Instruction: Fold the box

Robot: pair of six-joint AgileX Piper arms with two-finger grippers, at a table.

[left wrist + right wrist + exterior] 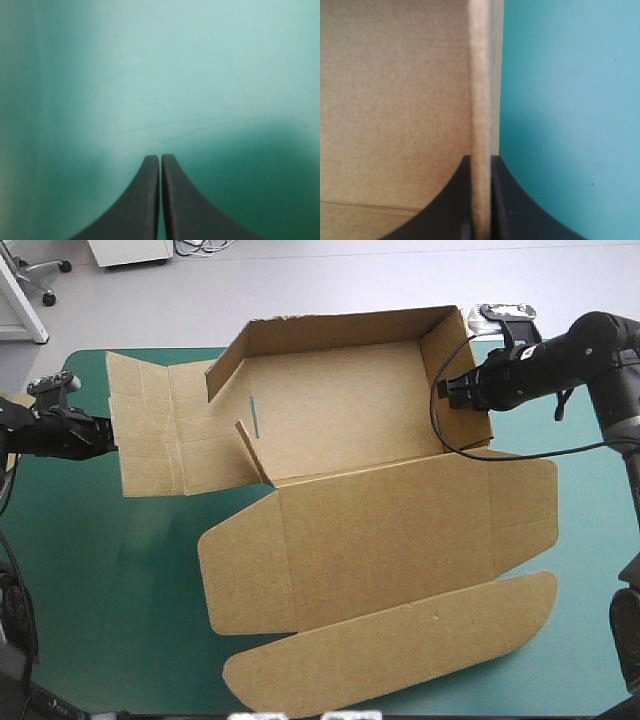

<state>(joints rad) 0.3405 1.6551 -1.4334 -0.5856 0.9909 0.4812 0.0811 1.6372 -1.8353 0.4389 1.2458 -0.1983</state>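
1. Well, the brown box (350, 410) lies across the middle and far half of the table, on the teal-green cover (110, 570), and it is only partly set up.
2. Its far wall (340, 330) and right wall (455, 350) stand upright and meet at the far right corner, with the floor of the tray open between them.
3. The left panel (160, 430) is still spread flat, reaching toward the table's left edge, and a small flap (245, 445) stands tilted where it joins the tray.
4. The lid (380, 540) lies flat toward the near edge, with rounded side tabs and a long front flap (400, 650) just beyond a crease.
5. The right gripper (468, 392) comes in from the far right and is clamped on the right wall's top edge.
6. From its own wrist, the right gripper (481, 157) has the pale cut edge of the board (480, 75) pinched between its black fingers. The box's inner face (395, 100) lies to one side and the bare cover (570, 100) to the other.
7. The left gripper (105, 435) is well above the table at the outer edge of the left panel; I cannot tell if it touches the board.
8. From its wrist, the left gripper (160, 156) has its fingers together with nothing between them, only the cover (200, 75) ahead.
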